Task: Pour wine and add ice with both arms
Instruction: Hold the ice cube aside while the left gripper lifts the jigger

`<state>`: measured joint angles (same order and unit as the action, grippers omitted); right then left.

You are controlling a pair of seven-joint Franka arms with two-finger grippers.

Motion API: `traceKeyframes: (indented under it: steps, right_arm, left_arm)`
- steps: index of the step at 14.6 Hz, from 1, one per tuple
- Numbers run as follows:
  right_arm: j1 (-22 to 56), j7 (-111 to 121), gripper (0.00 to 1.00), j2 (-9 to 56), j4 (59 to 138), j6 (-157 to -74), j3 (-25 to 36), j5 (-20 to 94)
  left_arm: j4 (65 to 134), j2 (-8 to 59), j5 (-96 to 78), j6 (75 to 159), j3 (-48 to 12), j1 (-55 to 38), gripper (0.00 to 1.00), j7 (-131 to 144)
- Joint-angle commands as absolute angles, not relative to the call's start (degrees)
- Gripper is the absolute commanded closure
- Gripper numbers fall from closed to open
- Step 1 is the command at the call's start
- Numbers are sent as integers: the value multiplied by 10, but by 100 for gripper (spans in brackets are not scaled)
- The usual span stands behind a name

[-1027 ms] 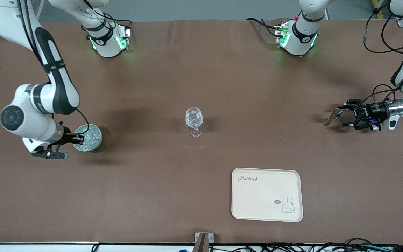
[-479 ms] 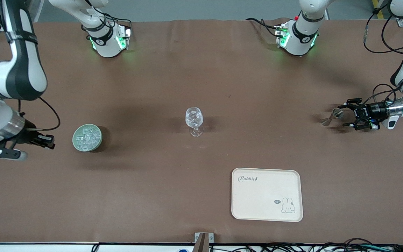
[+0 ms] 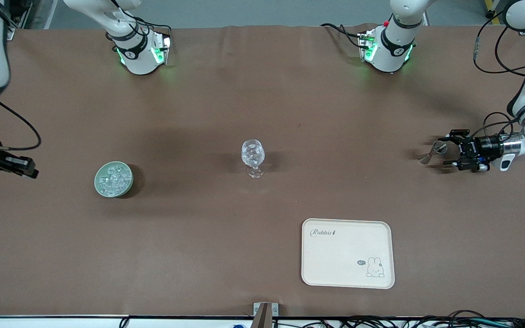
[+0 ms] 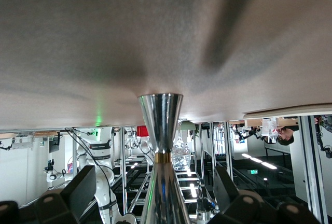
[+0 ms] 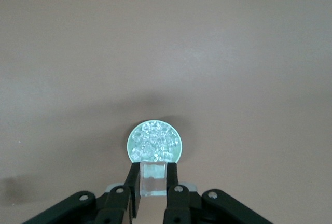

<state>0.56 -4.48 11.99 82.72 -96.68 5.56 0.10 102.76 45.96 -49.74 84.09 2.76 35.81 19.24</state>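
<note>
Right now your right gripper (image 5: 153, 193) pinches one clear ice cube (image 5: 153, 178) between its fingers, up in the air over the table near the pale green dish (image 3: 114, 179) of ice, probably so it can carry the cube to the stemmed glass (image 3: 253, 157) mid-table. Your left gripper (image 3: 460, 150) sits low with fingers spread around the silver measure (image 3: 432, 151) at the left arm's end, seemingly lined up to grasp it.

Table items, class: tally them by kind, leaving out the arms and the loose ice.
Stemmed glass: 1
Silver measure: 1
Green dish of ice: 1
Cream tray: 1
Total: 4
</note>
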Motion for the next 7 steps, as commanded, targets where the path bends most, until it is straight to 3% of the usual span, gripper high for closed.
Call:
traceKeyframes:
  steps: [1, 7]
  right_arm:
    - [-18, -41, 99, 84, 812, -928, 52, 6]
    - [-11, -42, 99, 7, 825, -855, 57, 11]
  left_arm:
    - [1012, 468, -497, 828, 26, 348, 0, 208]
    - [1015, 465, -504, 828, 26, 334, 0, 208]
